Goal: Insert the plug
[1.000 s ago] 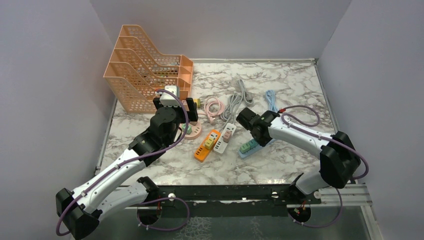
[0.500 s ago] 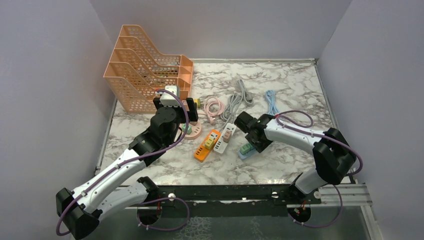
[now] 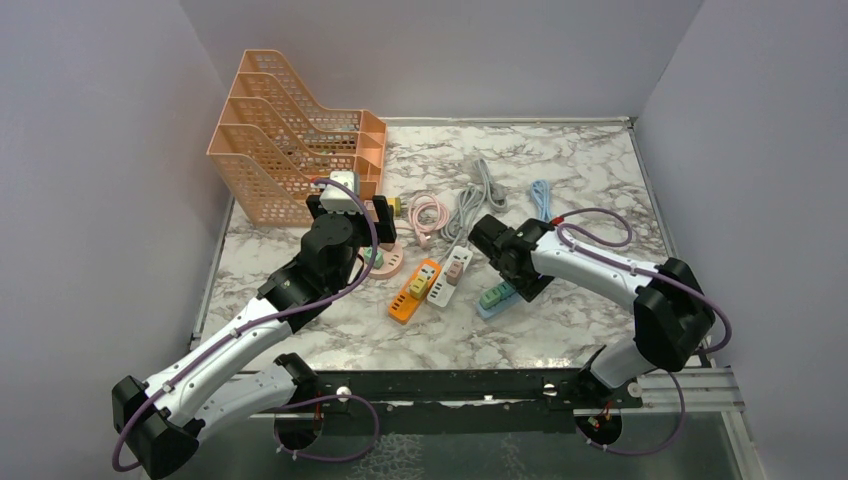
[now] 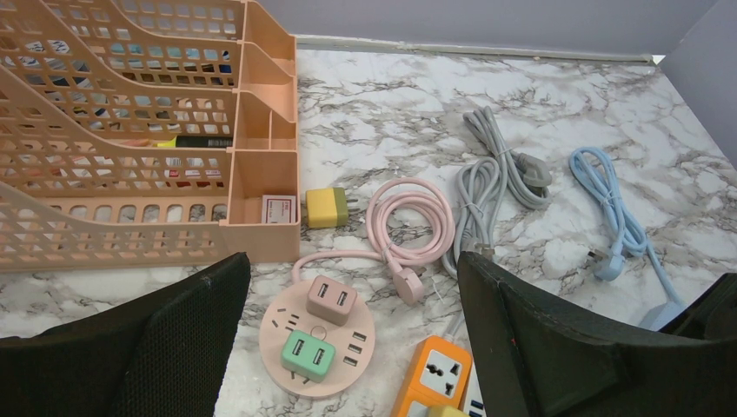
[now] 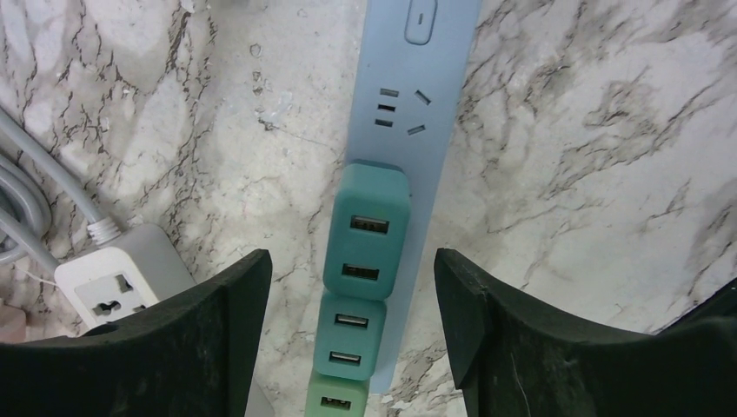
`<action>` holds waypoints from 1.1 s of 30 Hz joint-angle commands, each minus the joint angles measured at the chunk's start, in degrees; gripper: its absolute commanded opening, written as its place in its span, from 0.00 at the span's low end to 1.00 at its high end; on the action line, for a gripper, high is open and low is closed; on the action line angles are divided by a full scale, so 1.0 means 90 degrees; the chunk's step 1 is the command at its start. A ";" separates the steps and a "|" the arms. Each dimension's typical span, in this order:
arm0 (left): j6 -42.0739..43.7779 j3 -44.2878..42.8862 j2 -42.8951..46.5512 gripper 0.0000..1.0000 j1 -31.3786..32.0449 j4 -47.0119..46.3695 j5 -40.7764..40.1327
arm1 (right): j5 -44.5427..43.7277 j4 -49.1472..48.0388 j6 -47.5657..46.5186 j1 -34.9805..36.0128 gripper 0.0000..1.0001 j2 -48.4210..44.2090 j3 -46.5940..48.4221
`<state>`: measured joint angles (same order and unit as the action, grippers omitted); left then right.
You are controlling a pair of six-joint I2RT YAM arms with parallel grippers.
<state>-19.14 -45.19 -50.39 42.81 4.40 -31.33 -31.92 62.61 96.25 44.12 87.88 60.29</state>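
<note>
Two arms in the top view, and only one is busy. The right gripper (image 3: 515,278) hangs over the blue strip (image 3: 500,298), which lies near the middle of the table (image 3: 600,150), a bit toward the near edge. A second ago its jaws were pinched shut, and now they're spread. The head also sits slightly further back than half a second ago. The left gripper (image 3: 348,212) hasn't budged and is parked by the rack (image 3: 290,130) in the far left corner. From up here the plug (image 3: 492,294) is just a green blob tucked by the wrist, so I can't tell whether it's seated.

Left wrist view: the left gripper (image 4: 349,269) is wide open with nothing in it, looking down on the round hub (image 4: 317,343) and the pink cable (image 4: 408,213). The plug isn't in this shot at all.

Right wrist view is the useful one. The right gripper (image 5: 352,261) has a finger either side of the teal plug (image 5: 369,226), with clear gaps on both sides, so it's holding nothing. The plug sits flat on the strip (image 5: 430,61) at the head of a row of cubes, with a free socket just beyond it. To me that reads as a let-go after the push, so the insertion looks done. The prongs are hidden though, so full seating is my guess.
</note>
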 commanded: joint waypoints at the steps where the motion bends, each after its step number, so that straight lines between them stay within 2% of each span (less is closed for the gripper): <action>1: 0.0056 0.0041 -0.0002 0.91 -0.0030 -0.0123 -0.0113 | -0.0436 0.0386 0.0116 -0.0112 0.69 -0.0214 0.0035; 6: 0.0056 0.0044 -0.0009 0.91 -0.0030 -0.0119 -0.0114 | -0.0348 0.0165 -0.0100 -0.0249 0.65 -0.0201 -0.0012; 12: 0.0056 0.0046 -0.0024 0.91 -0.0027 -0.0127 -0.0103 | -0.0290 -0.0012 -0.0230 -0.0353 0.53 -0.0199 -0.0040; 17: 0.0065 0.0047 -0.0037 0.91 -0.0030 -0.0124 -0.0096 | -0.0119 -0.0389 -0.0446 -0.0479 0.34 -0.0167 -0.0166; 23: 0.0075 0.0046 -0.0042 0.91 -0.0032 -0.0125 -0.0112 | 0.0365 -0.0798 -0.0438 -0.0547 0.03 0.0100 -0.0441; 33: 0.0104 0.0043 -0.0058 0.91 -0.0030 -0.0128 -0.0151 | 0.1251 -0.1558 -0.0367 -0.0554 0.01 0.0707 -0.0941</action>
<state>-18.92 -45.19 -50.76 42.81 4.40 -31.33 -30.15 59.51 92.68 39.62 87.11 57.08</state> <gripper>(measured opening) 0.915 0.276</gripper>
